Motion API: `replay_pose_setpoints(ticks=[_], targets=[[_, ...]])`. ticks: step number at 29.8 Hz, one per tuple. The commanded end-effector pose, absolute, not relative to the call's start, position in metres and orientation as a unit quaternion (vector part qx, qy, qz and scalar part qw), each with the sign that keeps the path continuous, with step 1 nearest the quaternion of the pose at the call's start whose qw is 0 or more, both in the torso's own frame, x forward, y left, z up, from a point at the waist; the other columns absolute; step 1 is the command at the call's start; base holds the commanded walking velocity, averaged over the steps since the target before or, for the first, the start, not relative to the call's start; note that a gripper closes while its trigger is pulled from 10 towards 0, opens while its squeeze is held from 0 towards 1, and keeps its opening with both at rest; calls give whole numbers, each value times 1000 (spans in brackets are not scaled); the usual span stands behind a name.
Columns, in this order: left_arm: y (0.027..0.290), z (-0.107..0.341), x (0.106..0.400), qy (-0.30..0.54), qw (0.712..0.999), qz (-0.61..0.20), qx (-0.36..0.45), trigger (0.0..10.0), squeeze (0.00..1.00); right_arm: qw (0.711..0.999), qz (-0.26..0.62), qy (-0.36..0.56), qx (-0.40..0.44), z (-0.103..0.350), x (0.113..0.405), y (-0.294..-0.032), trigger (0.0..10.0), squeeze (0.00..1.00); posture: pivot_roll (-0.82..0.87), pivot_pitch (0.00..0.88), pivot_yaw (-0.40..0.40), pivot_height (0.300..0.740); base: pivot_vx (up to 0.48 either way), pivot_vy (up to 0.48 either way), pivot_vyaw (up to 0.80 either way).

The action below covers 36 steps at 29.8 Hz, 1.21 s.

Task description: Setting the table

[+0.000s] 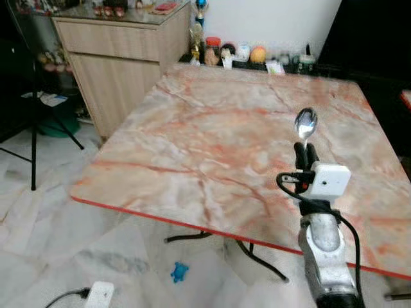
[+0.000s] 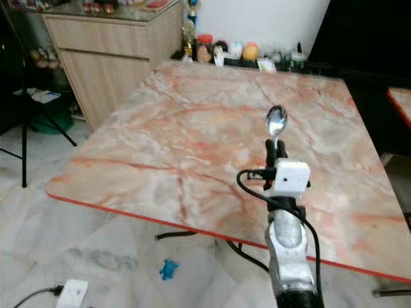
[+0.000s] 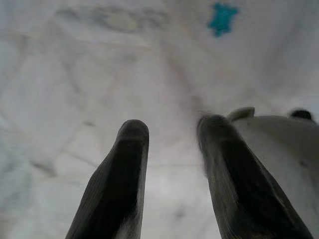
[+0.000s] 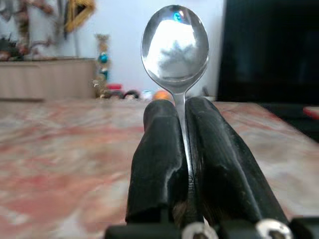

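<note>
My right hand (image 1: 307, 149) pinches a shiny silver metal spoon (image 1: 306, 124), bowl up beyond my fingertips, above the pink-veined marble bench (image 1: 212, 141) beneath it.

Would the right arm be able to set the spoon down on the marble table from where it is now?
Probably yes: the right tool, shut on the spoon, is already above the marble table, with nothing beneath it.
</note>
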State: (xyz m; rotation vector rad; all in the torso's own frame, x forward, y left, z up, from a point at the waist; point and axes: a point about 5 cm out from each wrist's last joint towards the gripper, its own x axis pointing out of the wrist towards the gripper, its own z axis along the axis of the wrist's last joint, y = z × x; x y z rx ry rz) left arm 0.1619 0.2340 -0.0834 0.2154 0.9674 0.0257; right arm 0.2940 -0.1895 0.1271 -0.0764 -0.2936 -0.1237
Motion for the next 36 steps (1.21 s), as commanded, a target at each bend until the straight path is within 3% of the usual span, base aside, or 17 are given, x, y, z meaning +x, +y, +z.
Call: replay_pose_setpoints(ticks=[1,36], targets=[[239,-84,159,472,875,17,108,10000,0,985,-55,-163,-35,135,297,-185,10000,0,118,30,-45,740,0,-326,0],[236,-87,153,479,870,8,115,10000,0,984,-53,-167,-33,138,299,-181,10000,0,103,0,-40,740,0,-324,0]])
